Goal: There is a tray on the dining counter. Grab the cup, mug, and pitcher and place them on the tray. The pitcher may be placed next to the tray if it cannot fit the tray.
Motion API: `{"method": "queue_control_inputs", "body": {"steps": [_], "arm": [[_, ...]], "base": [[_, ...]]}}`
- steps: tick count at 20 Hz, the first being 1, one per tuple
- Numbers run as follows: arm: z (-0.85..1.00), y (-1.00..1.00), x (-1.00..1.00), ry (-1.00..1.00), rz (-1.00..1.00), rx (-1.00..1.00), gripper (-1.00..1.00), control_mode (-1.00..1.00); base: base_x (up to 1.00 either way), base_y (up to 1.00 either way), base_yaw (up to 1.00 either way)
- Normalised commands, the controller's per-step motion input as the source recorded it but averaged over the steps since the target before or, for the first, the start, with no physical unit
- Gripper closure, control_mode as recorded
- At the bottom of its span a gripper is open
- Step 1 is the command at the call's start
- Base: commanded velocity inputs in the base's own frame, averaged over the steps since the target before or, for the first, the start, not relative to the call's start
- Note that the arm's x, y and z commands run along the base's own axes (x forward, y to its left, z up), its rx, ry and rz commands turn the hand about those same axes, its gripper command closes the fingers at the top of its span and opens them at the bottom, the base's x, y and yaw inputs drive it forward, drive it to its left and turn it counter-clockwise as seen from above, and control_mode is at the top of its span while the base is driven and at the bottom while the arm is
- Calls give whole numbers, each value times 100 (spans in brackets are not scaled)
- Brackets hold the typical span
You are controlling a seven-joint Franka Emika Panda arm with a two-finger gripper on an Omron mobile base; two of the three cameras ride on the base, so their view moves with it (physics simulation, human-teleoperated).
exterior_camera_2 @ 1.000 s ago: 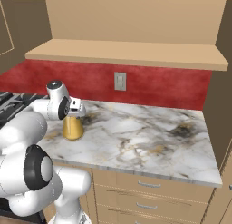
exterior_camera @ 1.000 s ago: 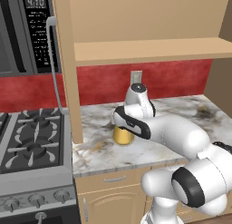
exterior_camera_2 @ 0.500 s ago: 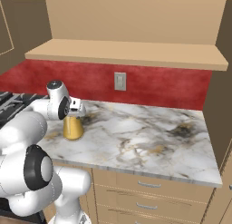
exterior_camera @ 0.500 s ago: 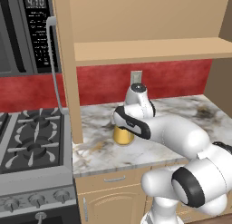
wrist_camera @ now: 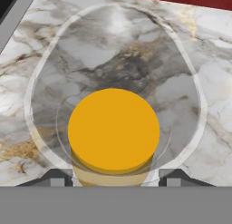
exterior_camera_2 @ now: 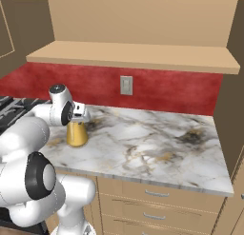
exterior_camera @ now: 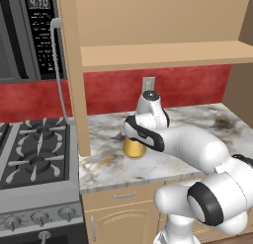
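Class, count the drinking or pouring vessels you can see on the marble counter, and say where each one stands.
1: the pitcher, on the marble counter near the stove, directly under the gripper. The arm may hide others.

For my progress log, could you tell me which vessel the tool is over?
The pitcher: amber cone, clear neck, upright on the marble counter, flanked by the tool.

Amber pitcher (wrist_camera: 113,130), brown-veined marble top (exterior_camera_2: 143,143), red backsplash (exterior_camera_2: 167,89).
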Motion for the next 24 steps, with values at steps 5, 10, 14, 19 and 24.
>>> {"method": "queue_control_inputs", "body": {"steps": [5, 10, 14, 19, 24], "arm": [[0, 0, 0, 0, 0, 0, 100, -100], [0, 0, 0, 0, 0, 0, 100, -100], [0, 0, 0, 0, 0, 0, 100, -100], [0, 0, 0, 0, 0, 0, 100, -100], [0, 0, 0, 0, 0, 0, 100, -100]], "base": [[0, 0, 0], [0, 0, 0], [0, 0, 0], [0, 0, 0], [0, 0, 0]]}}
